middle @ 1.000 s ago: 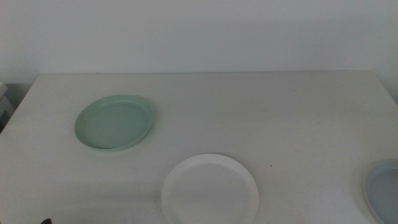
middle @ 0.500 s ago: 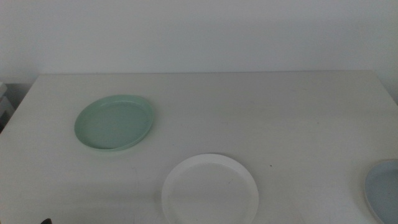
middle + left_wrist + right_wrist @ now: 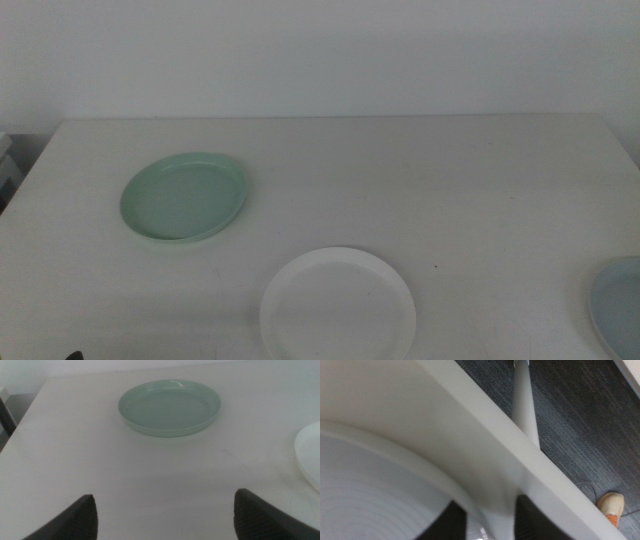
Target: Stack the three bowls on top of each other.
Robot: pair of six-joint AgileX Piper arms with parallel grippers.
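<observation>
The mint green bowl sits at the table's left, and the left wrist view shows it ahead of my left gripper. That gripper is open, with nothing between its jaws, well above the table's front left. The white bowl lies at the front centre, and its edge shows in the left wrist view. The pale blue-grey bowl is cut off by the picture's right edge. My right gripper is closing on that bowl's rim, close to the table's edge.
The white table runs back to a pale wall. In the right wrist view the table's edge is very near the rim between my closing jaws, with a table leg, dark floor and a shoe beyond it.
The pale blue-grey bowl has slid slightly right and toward the front, further out of the middle view. The green and white bowls have not moved.
</observation>
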